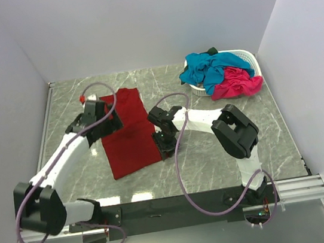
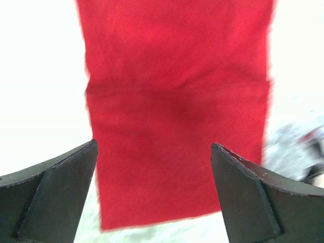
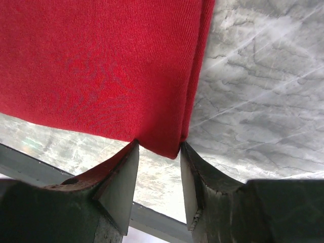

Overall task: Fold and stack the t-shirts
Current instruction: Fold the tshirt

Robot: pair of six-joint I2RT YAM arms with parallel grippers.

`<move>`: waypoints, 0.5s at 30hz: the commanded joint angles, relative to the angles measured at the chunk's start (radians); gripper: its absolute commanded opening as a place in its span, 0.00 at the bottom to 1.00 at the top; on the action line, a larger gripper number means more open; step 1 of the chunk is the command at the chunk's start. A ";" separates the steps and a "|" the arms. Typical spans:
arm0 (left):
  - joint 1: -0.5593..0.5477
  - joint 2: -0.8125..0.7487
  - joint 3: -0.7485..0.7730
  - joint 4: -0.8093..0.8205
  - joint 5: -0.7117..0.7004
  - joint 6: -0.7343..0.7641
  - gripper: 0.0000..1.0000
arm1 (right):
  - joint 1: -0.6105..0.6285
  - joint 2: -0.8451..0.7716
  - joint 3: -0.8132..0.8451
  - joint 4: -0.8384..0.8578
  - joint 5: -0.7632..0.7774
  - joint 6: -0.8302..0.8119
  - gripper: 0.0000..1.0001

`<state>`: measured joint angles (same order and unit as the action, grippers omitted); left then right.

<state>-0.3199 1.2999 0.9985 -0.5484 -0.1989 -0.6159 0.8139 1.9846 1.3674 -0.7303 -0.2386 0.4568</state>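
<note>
top view / dark red t-shirt [image 1: 129, 135]: folded into a long strip, flat on the table [image 1: 276, 135], left of centre, long axis running near to far.
top view / left gripper [image 1: 109, 124]: over the strip's far left edge.
top view / right gripper [image 1: 165, 146]: at the strip's near right corner, pointing down at the table.
top view / basket [image 1: 251, 60]: white lattice, far right corner of the table, well apart from the strip.
top view / teal t-shirt [image 1: 212, 69]: bunched in the basket, spilling over its left rim.
top view / pink t-shirt [image 1: 238, 83]: bunched at the basket's near rim, part of it hanging out onto the table.
left wrist view / left gripper [image 2: 154, 195]: jaws spread wide, holding nothing. Dark red t-shirt lies flat below and beyond the fingers [image 2: 55, 197], with a crease across it.
right wrist view / right gripper [image 3: 159, 172]: jaws part-way apart, straddling the corner of the dark red t-shirt. Both fingers [image 3: 121, 182] touch the cloth at their tips, and a gap shows between them below the corner.
right wrist view / grip: the corner is not pinched.
right wrist view / cloth: doubled layers visible along the right edge, marbled table to the right of it.
</note>
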 commanded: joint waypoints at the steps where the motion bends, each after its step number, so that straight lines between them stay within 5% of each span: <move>1: -0.002 -0.086 -0.115 -0.082 0.007 -0.045 0.99 | -0.001 0.008 -0.022 0.028 0.001 0.011 0.46; 15: -0.056 -0.278 -0.244 -0.185 0.019 -0.202 0.99 | -0.032 0.042 0.015 0.042 0.009 0.011 0.44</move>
<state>-0.3603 1.0271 0.7364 -0.6998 -0.1802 -0.7586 0.7971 1.9892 1.3689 -0.7261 -0.2546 0.4671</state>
